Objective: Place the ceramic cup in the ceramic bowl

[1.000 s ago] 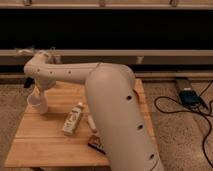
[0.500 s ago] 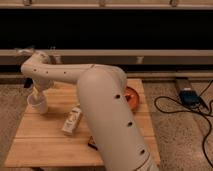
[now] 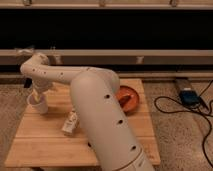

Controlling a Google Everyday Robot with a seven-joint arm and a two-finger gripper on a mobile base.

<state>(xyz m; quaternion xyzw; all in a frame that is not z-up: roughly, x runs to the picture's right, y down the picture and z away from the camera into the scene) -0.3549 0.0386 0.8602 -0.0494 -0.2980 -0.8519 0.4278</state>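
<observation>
Camera view puts your end effector (image 3: pixel 38 93) right at the ceramic cup (image 3: pixel 39 103), which stands just below it on the bench (image 3: pixel 40 142). You cannot tell whether it is clenched. The ceramic bowl (image 3: pixel 131 96) sits well apart, apparently empty, so lifting and placing are left.

one view only. the camera sits high and looks forward and down across the bench (image 3: pixel 45 137) toward a dark wall band at the top. the arm (image 3: pixel 102 117) enters from the bottom edge, so the view runs outward along it. its thick near link stands close to the lens, fills the middle and hides part of the bowl (image 3: pixel 132 100). floor (image 3: pixel 180 142) with a power box (image 3: pixel 189 96) shows at right. the gripper (image 3: pixel 38 95) is at far left, just over the cup (image 3: pixel 39 105).
</observation>
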